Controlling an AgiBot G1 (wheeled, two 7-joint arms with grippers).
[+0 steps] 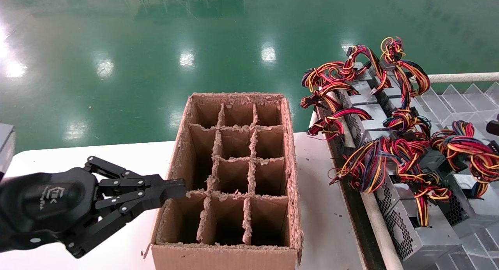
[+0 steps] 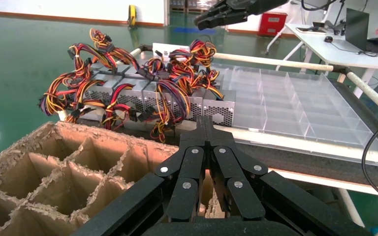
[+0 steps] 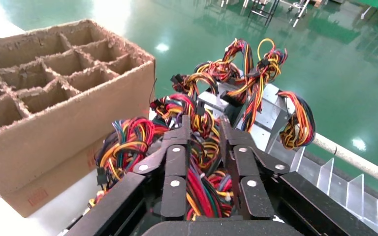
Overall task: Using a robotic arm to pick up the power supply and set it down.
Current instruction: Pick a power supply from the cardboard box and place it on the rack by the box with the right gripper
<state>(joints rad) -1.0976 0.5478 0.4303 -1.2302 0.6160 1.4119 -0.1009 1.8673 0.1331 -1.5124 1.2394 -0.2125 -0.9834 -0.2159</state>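
Several grey power supplies with tied wire bundles lie packed on the right. The power supply (image 1: 384,198) nearest the carton carries a bundle (image 1: 366,168) with blue, green and purple strands among the red and yellow. My right gripper (image 3: 204,123) hovers above these bundles, open and holding nothing, with coloured wires (image 3: 202,182) showing below the gap. Only a black bit of the right gripper (image 1: 493,127) shows in the head view, while in the left wrist view the right gripper (image 2: 221,14) hangs well above the units. My left gripper (image 1: 181,186) (image 2: 205,120) is shut and empty beside the carton's left wall.
A frayed cardboard carton (image 1: 290,153) (image 3: 78,113) with divider cells stands mid-table. The power supplies rest on a raised rack with a clear compartment tray (image 1: 460,98) (image 2: 285,103) and a white rail (image 1: 464,77). A green floor lies beyond the white table (image 1: 327,207).
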